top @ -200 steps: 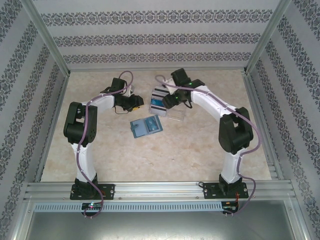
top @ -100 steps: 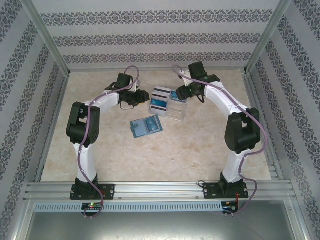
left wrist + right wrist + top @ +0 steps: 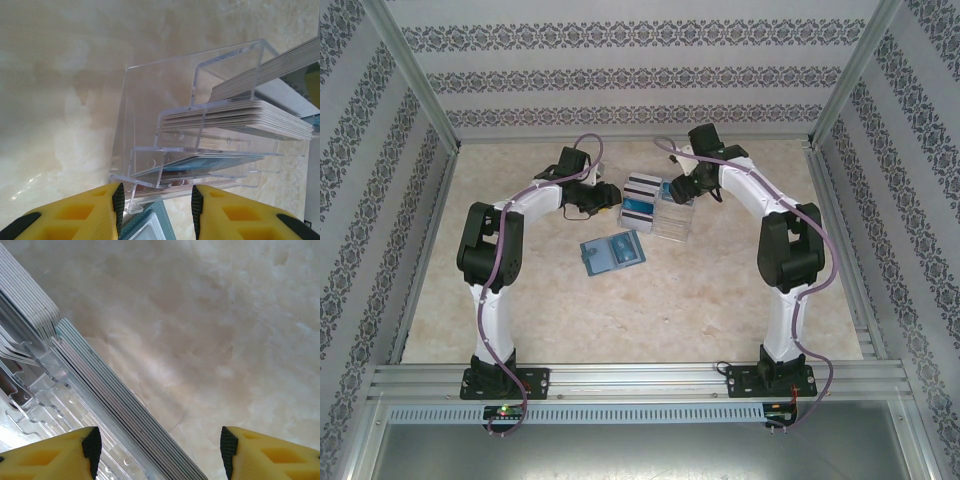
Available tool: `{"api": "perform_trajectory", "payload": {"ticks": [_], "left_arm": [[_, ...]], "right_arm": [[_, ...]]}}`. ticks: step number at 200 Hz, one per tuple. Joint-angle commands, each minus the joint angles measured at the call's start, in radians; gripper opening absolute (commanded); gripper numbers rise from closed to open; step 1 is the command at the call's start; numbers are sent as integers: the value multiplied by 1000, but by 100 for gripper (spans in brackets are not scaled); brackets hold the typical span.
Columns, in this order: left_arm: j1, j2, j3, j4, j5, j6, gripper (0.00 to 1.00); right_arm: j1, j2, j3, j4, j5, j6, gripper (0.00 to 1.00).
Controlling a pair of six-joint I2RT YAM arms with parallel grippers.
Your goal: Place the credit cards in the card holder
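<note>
Both sides of the clear rack (image 3: 150,95) of credit cards (image 3: 640,198) are now covered: the left gripper (image 3: 156,200) has edged in, the right gripper (image 3: 157,445) has swung in beside the cards. Each gapes (nothing held). The card holder (image 3: 613,252) lies open near the rack; no card travels yet.

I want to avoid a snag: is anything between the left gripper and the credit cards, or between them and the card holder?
Yes. The credit cards sit in a clear rack, and its transparent walls and lips front them on the open left gripper side. Between the rack and the card holder lies bare table.
</note>
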Motion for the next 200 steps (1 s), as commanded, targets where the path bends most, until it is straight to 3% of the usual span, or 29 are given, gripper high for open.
{"api": "perform_trajectory", "payload": {"ticks": [1, 200], "left_arm": [[-14, 20, 26, -32, -11, 20, 42], [-15, 11, 24, -36, -5, 17, 43]], "right_arm": [[11, 20, 31, -26, 31, -20, 66], [-7, -49, 45, 30, 59, 23, 61]]}}
